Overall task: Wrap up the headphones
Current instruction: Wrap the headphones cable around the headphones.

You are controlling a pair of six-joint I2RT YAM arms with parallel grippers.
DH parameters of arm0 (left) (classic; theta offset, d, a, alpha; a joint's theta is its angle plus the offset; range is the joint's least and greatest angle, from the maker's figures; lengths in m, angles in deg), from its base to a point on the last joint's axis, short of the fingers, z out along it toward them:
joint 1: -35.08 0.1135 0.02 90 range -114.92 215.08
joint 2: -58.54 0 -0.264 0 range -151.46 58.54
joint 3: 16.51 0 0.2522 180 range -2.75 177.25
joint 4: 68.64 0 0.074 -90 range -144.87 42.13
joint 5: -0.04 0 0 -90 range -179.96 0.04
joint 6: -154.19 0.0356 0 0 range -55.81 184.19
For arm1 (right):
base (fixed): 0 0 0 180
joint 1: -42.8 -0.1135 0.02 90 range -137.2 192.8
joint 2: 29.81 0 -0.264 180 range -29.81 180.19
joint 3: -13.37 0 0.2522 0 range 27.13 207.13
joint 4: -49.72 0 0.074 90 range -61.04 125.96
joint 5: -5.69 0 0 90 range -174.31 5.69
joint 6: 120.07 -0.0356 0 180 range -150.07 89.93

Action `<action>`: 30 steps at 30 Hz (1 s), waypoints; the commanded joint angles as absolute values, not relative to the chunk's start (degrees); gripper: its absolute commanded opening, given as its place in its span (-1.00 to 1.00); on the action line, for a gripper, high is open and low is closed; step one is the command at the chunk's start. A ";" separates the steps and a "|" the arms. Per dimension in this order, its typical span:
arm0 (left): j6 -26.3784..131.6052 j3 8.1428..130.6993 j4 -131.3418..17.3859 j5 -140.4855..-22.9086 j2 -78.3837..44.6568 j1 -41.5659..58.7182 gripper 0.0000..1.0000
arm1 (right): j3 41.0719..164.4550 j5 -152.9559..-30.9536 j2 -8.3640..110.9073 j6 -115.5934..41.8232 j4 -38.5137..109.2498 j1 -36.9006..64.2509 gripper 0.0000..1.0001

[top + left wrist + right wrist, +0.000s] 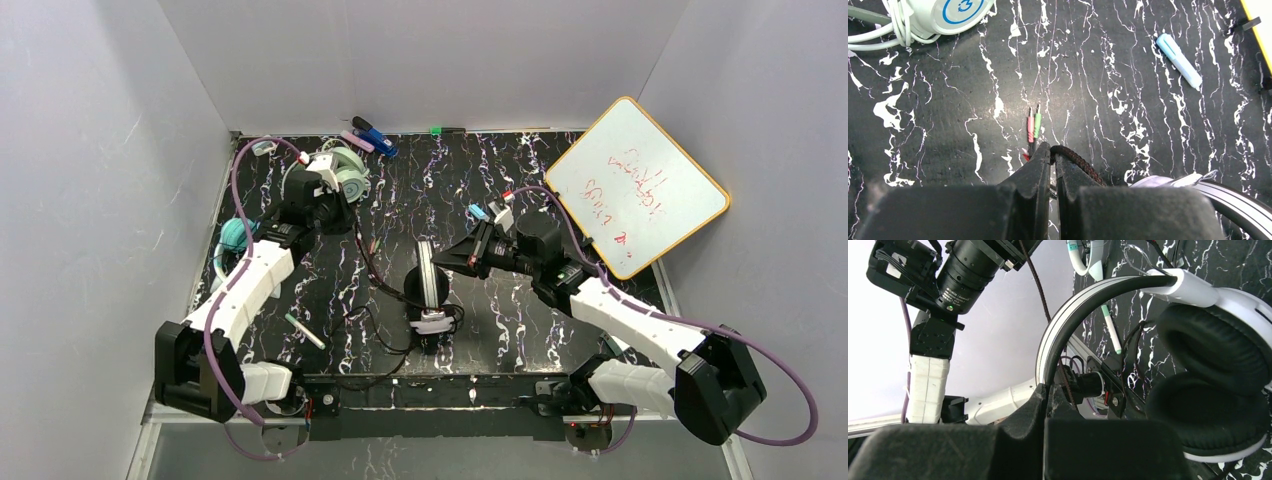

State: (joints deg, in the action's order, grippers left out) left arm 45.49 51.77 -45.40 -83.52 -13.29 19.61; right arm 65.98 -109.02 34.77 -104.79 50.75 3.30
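Note:
The black-and-white headphones [427, 290] stand upright mid-table, black ear pads [1213, 350] facing each other. My right gripper [1048, 390] is shut on the top of their headband [1083, 305]; from above it [438, 260] sits just right of the band. My left gripper [1053, 149] is shut on the thin braided black cable [1083, 165], close to its pink and green plugs [1034, 125]. The cable runs from there back to the headset [380, 275]. Mint-green headphones [345, 172] with a pale cable lie at the back left. Teal headphones [232, 238] lie by the left wall, partly hidden by the left arm.
A whiteboard [635, 185] leans at the back right. Markers [372, 135] lie at the back edge, a pale blue marker [1178, 60] near the middle, and a green-tipped pen [305, 330] at the front left. White walls close the table on three sides.

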 commanded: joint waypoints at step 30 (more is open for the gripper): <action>50.17 68.87 -49.15 -84.79 -35.07 2.41 -1.00 | 76.51 -85.85 19.72 -74.65 -2.36 8.36 -0.12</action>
